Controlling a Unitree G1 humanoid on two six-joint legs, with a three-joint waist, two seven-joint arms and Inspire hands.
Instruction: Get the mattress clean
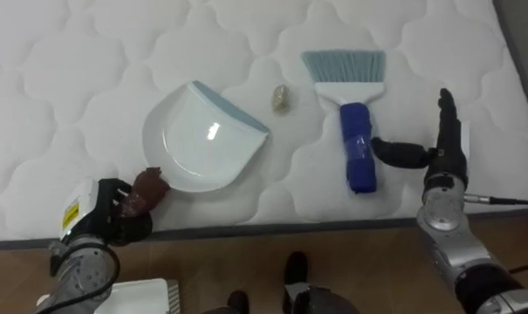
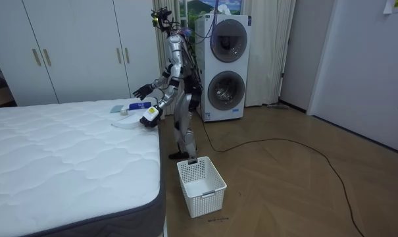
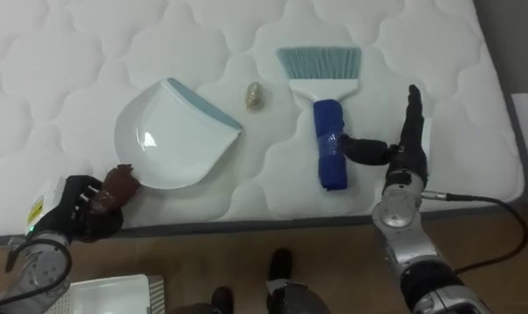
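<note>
A white dustpan (image 1: 207,135) with a pale blue lip lies on the white quilted mattress (image 1: 89,70). My left hand (image 1: 106,214) is at the bed's near edge, its fingers curled round the dustpan's brown handle (image 1: 147,187). A small tan bit of debris (image 1: 281,98) lies just right of the pan's lip. A brush (image 1: 360,148) with a blue handle and pale blue bristles lies to the right, bristles pointing away from me. My right hand (image 1: 442,144) stands open beside it, fingers straight and thumb reaching to the handle's right side.
I stand at the bed's edge on a wooden floor (image 2: 284,184). A white plastic basket (image 2: 200,184) stands on the floor by my feet. Behind me are two stacked washing machines (image 2: 226,66) and white wardrobes (image 2: 74,46).
</note>
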